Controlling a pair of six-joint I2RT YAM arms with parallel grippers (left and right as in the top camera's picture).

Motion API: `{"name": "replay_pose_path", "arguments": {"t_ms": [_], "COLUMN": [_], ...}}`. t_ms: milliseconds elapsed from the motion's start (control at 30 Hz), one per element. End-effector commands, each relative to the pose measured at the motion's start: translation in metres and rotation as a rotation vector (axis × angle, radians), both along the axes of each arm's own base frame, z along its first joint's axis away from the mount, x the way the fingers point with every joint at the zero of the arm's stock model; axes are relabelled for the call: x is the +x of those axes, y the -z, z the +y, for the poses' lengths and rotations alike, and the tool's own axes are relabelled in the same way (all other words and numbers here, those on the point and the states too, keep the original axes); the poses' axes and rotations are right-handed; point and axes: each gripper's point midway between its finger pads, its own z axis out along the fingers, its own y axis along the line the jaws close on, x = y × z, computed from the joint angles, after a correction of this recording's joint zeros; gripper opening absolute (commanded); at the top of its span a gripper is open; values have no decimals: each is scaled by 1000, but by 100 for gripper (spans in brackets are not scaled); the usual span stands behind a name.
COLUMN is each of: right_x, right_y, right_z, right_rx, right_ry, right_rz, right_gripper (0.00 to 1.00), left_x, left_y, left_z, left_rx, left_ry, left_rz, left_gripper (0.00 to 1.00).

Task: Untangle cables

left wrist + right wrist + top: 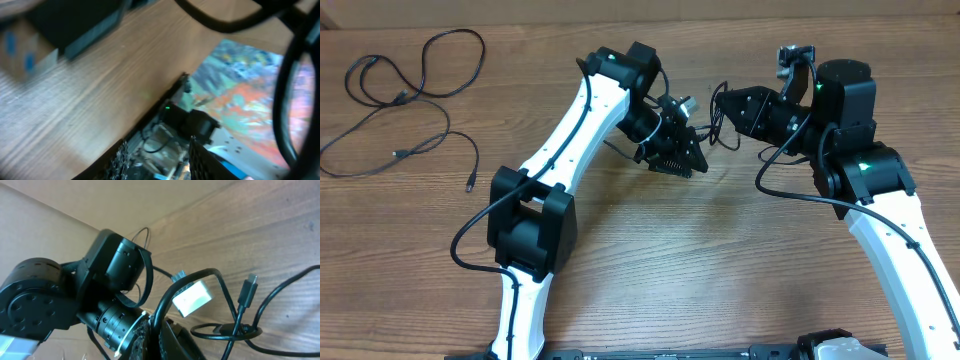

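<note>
Several loose black cables point(398, 97) lie spread in curves at the table's far left, away from both arms. Another black cable point(719, 128) hangs between the two grippers at the middle back. My right gripper point(722, 108) point(154, 325) is shut on this cable point(210, 270), which arcs up from the jaws and runs down to a small loop point(235, 330) and a plug end point(250, 286). The left gripper's pale wrist camera sits beside it. My left gripper point(678, 160) point(158, 140) is just left of the right one, fingers apart, with nothing clearly between them.
The left arm's black wrist point(105, 275) fills the left of the right wrist view, close to the right jaws. A thick black wire point(285, 85) crosses close to the left wrist camera. The table's far edge point(620, 15) runs behind both grippers.
</note>
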Motion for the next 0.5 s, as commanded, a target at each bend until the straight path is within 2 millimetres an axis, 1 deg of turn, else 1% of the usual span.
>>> {"name": "replay_pose_path", "arguments": {"t_ms": [0, 100, 200, 233, 267, 300, 367, 467], "right_x": [1, -1, -4, -6, -7, -9, -14, -17], "right_y": [-8, -5, -1, 2, 3, 4, 4, 6], "right_z": [1, 1, 0, 0, 0, 3, 9, 15], "right_rx": [13, 10, 6, 9, 14, 26, 52, 80], "right_ry": [11, 11, 11, 12, 14, 1, -42, -75], "right_rz": [-1, 16, 40, 57, 71, 88, 99, 130], "right_gripper": [4, 4, 4, 4, 4, 4, 4, 4], "left_x": [13, 28, 42, 50, 53, 62, 73, 83], "left_y": [17, 27, 35, 38, 39, 42, 42, 38], "left_z": [13, 18, 23, 25, 26, 28, 27, 19], "left_rx": [106, 165, 226, 264, 275, 307, 319, 282], "left_ry": [-15, -36, -77, -117, -132, -183, -240, -277], "left_rz": [-71, -138, -185, -199, -203, -212, -219, -236], "left_gripper": [40, 40, 43, 43, 43, 42, 41, 42]}}
